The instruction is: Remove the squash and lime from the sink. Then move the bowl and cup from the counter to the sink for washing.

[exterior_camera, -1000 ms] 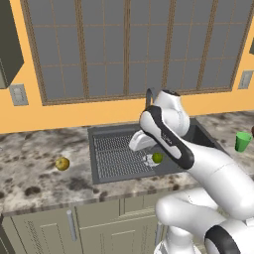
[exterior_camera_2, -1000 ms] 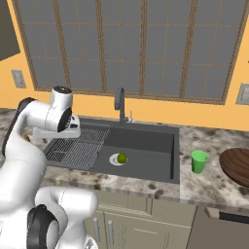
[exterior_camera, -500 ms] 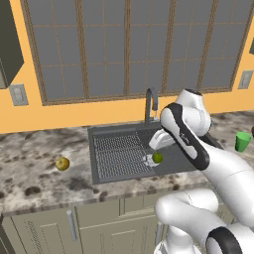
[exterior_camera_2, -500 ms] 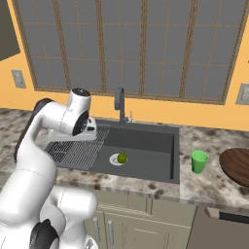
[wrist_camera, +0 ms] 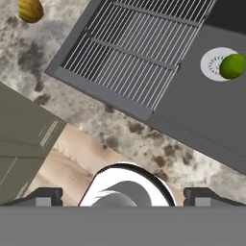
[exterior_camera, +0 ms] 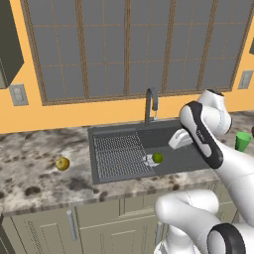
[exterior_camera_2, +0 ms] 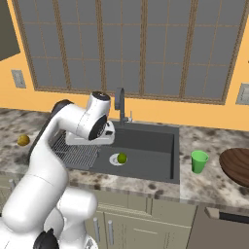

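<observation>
Wide open and empty, the end effector (wrist_camera: 123, 196) sits at the bottom middle of the hand view, while the lime (wrist_camera: 232, 66) lies on the drain at the upper right, inside the sink (wrist_camera: 192, 110). The squash (wrist_camera: 30, 9) rests on the surface (wrist_camera: 29, 62) at upper left, already out. I judge the lime comes next: reach up-right across the frame.

Both base views look forward and down from behind the arm — one from its left, one from its right — sharing the sink (exterior_camera: 130, 149) (exterior_camera_2: 141, 148) and lime (exterior_camera: 157, 158) (exterior_camera_2: 122, 158). The hand view looks steeply down, nearer, over the drainboard (wrist_camera: 139, 50) and surface (wrist_camera: 72, 103) edge.
</observation>
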